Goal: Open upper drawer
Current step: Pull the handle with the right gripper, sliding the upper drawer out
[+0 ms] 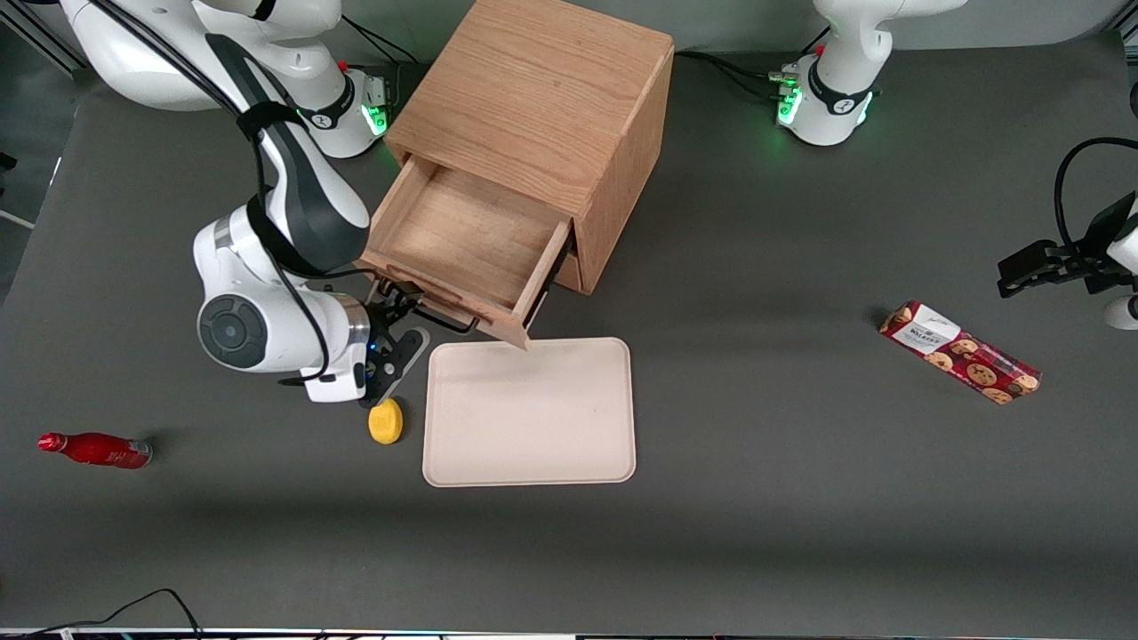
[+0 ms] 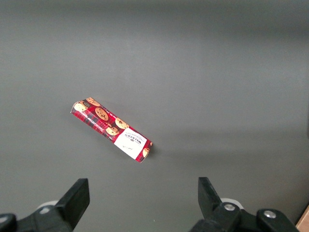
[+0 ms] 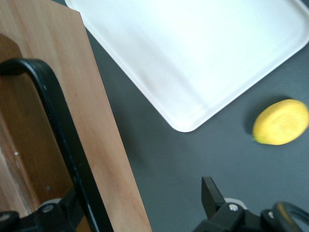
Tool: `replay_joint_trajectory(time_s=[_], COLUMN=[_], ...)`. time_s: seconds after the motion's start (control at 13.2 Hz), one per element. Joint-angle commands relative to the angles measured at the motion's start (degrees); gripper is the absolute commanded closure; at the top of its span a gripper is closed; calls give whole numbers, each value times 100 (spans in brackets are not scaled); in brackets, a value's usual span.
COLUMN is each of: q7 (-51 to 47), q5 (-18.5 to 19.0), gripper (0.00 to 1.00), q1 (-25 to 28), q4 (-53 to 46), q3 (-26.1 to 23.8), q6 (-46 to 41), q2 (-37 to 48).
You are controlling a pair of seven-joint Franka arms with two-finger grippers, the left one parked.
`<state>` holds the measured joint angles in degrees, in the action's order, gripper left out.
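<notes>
Gripper [image 1: 402, 331], left of centre, straddles the handle [image 1: 442, 317] with fingers spread, not clamped. Upper drawer [image 1: 462, 240] is already pulled well out; it is still being pulled further.

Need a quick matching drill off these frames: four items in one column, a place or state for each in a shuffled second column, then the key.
Column 1
1. upper drawer
2. yellow disc
3. cookie pack
4. gripper

Column 2
A. lies toward the parked arm's end of the table
B. pulled out of the cabinet, nothing visible inside
C. at the drawer's black bar handle, one finger on each side of it
D. on the table beside the beige tray, nearer the front camera than the gripper

Pairs: 1-B, 2-D, 3-A, 4-C
</notes>
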<state>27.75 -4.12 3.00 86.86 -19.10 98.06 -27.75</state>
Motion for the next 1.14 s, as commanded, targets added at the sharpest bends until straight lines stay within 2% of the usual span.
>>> replay_joint_trajectory(time_s=[0.0, 0.46, 1.06], q7=[187, 398, 538], q5=[201, 219, 596], gripper=[0, 0, 0], q1=[-150, -212, -519], q4=[-318, -503, -574], q3=[-112, -112, -411], q6=[-76, -76, 12], q2=[-195, -274, -327])
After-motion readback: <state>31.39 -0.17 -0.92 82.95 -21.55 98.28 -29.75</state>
